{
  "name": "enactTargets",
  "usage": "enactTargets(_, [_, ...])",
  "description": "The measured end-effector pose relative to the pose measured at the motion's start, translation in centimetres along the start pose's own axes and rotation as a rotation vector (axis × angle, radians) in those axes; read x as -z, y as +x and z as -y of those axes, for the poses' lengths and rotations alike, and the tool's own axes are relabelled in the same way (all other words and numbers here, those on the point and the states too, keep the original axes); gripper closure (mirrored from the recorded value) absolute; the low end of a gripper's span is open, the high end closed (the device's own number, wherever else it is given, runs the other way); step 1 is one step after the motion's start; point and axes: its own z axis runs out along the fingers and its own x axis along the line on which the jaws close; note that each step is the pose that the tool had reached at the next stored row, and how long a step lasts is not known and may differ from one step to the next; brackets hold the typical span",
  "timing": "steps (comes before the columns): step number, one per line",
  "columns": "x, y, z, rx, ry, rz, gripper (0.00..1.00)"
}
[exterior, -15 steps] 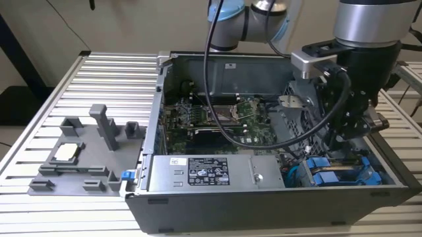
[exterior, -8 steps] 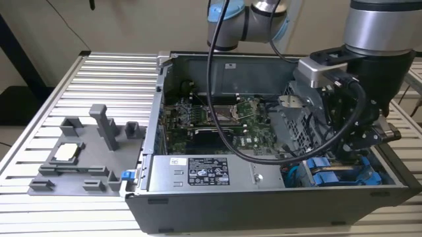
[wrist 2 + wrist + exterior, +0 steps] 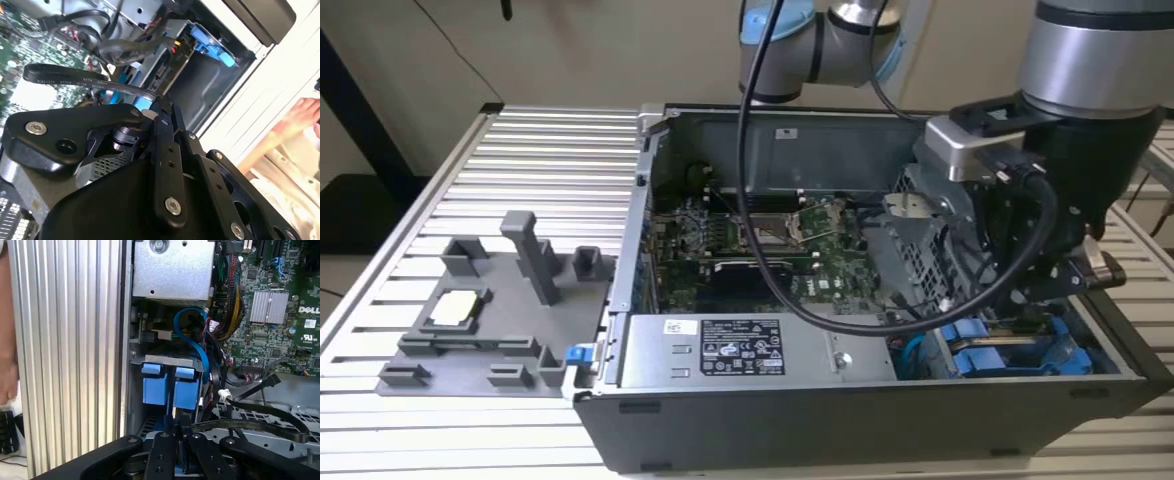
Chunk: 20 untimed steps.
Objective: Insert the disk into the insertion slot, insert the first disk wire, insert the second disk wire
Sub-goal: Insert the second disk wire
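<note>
Disk [image 3: 167, 384] sits in the insertion slot [image 3: 136, 405] at the near corner of the computer case [image 3: 854, 430], on the exterior view's right, with only its bright blue carrier end and a strip of grey top on show. That blue end faces the open side of the case, so I judge that the long axis runs straight down into the bay, away from the wrist; the body itself is hidden. The gripper [image 3: 178, 426] hangs just above the blue tabs, clenched on the end of a flat black disk wire [image 3: 75, 80] which trails back in a loop over the perforated cage [image 3: 300, 417] towards the motherboard [image 3: 761, 240]. The main risk, as I judge it, is a skewed approach: if the plug meets the drive's socket tilted, it could jam or bend rather than seat. The stiff loop could also twist the plug in the fingers, or snag on the bundle of other cables [image 3: 227, 305] just beside the bay. A person's hand [image 3: 305, 115] rests near the outer wall of the case and could be caught by a swinging arm.
</note>
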Motion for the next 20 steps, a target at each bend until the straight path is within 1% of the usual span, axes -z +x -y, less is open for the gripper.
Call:
enactTargets(2, [0.0,0.0,0.0,-0.01,0.0016,0.034,0.84])
enactTargets(3, [-0.01,0.0,0.0,-0.015,0.0022,0.0486,0.84])
enactTargets(4, [-0.01,0.0,-0.01,-0.02,0.0025,0.0591,0.84])
enactTargets(5, [-0.01,0.02,-0.01,-0.023,0.0026,0.0648,0.84])
enactTargets(6, [-0.02,0.06,0.02,-0.025,0.0021,0.0652,0.84])
enactTargets(7, [-0.05,0.12,0.13,-0.025,-0.0009,0.0653,0.84])
enactTargets(8, [-0.07,0.16,0.31,-0.024,-0.0089,0.0655,0.84])
enactTargets(10, [-0.15,0.21,0.77,-0.022,-0.0319,0.0653,0.84])
enactTargets(11, [-0.19,0.23,1.01,-0.021,-0.0415,0.0653,0.84])
enactTargets(13, [-0.28,0.29,1.58,-0.019,-0.0589,0.0654,0.84])
enactTargets(14, [-0.33,0.33,1.84,-0.018,-0.065,0.0659,0.84])
enactTargets(15, [-0.37,0.4,2.05,-0.018,-0.0694,0.0662,0.84])
enactTargets(16, [-0.4,0.49,2.16,-0.017,-0.0718,0.0663,0.84])
enactTargets(20, [-0.55,0.91,2.17,-0.026,-0.0745,0.0654,0.84])
